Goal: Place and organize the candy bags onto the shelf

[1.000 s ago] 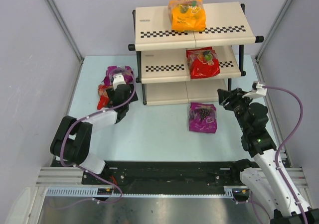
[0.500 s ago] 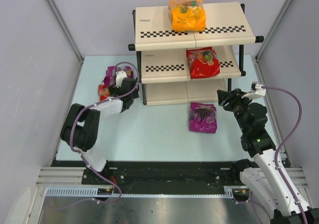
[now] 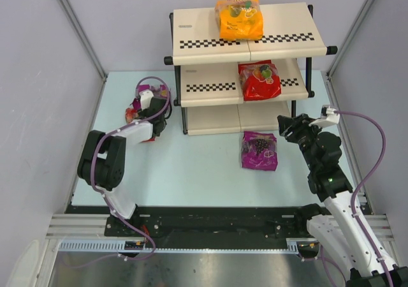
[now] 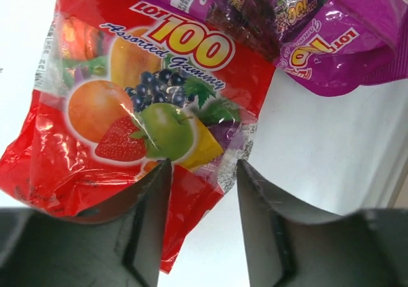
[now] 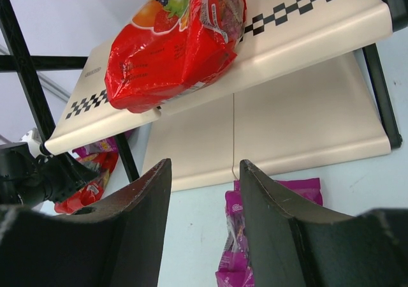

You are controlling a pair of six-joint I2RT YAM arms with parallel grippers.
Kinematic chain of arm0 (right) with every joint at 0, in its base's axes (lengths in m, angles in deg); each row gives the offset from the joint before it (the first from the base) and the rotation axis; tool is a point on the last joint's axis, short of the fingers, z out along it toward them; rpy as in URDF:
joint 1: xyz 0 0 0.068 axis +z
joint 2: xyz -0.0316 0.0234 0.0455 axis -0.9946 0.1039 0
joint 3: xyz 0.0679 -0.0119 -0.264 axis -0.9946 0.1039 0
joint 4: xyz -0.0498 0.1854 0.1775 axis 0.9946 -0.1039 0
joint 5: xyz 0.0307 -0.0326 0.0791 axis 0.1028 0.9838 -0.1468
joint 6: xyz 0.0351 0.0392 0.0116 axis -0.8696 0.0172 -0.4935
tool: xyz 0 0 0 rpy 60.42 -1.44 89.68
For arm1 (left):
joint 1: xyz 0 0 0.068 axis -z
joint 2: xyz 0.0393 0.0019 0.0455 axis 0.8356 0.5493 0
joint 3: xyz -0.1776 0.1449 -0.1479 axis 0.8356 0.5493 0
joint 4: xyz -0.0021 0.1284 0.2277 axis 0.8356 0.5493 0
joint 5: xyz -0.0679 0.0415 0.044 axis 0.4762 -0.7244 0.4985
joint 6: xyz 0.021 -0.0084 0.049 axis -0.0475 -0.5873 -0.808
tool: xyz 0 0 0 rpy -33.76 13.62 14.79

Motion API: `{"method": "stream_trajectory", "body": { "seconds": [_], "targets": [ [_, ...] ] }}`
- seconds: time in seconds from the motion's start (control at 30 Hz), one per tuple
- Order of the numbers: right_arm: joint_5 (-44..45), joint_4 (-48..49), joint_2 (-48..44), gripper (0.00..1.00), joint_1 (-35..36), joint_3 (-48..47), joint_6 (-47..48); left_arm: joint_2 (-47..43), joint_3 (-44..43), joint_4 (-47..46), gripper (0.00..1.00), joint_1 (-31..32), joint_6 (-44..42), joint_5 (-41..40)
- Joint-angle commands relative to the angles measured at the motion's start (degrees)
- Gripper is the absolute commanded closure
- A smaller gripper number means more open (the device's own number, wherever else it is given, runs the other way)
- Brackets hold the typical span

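The left arm (image 3: 127, 135) has folded toward the counter's (image 3: 204, 178) far-left corner. Its jaws now stand apart over the red bag (image 4: 127, 108), which touches a purple bag (image 4: 306, 25) left of the shelf (image 3: 204, 35). A pickup looks near. The right arm's (image 3: 322, 153) jaws, apart, have stayed put.

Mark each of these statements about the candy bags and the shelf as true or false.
1. The orange bag lies on the top tier of the shelf. True.
2. A red bag lies on the middle tier. True.
3. The right gripper is shut on the purple bag. False: its jaws are open, and this bag lies on the table in front of the shelf.
4. The left gripper is far from any bag. False: its open jaws stand at the edge of a second red bag, left of the shelf.
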Motion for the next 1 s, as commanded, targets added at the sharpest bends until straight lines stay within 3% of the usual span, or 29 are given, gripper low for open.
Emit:
{"method": "stream_trajectory", "body": {
  "seconds": [0.0, 0.1, 0.2, 0.23, 0.4, 0.53, 0.97],
  "targets": [
    [-0.6, -0.7, -0.9, 0.48, 0.0, -0.1, -0.4, -0.8, -0.2, 0.6, 0.53, -1.2, 0.5, 4.3],
    [-0.5, -0.8, -1.3, 0.48, 0.0, -0.1, -0.6, -0.7, 0.0, -0.3, 0.71, -1.6, 0.1, 6.7],
    [-0.7, -1.1, -1.4, 0.48, -0.1, -0.1, -0.8, -0.3, -0.1, -0.6, 0.97, -1.8, -0.8, 8.0],
    [-0.7, -1.2, -1.4, 0.48, -0.1, -0.1, -0.9, -0.3, -0.1, -0.6, 1.0, -1.9, -1.1, 8.7],
    [-0.9, -1.2, -1.8, 0.48, -0.2, -0.1, -1.1, -2.0, 3.2, -3.1, 1.0, -1.9, -1.3, 12.3],
    [-1.0, -1.9, -2.5, 0.48, -0.1, -0.1, -1.1, -8.6, 8.5, -5.4, 1.0, -1.1, 0.5, 16.0],
    [-0.7, -3.8, -4.0, 0.48, 0.2, -0.1, -1.9, -27.1, 19.3, -2.3, 1.0, 11.7, 3.5, 7.9]
  ]
}}
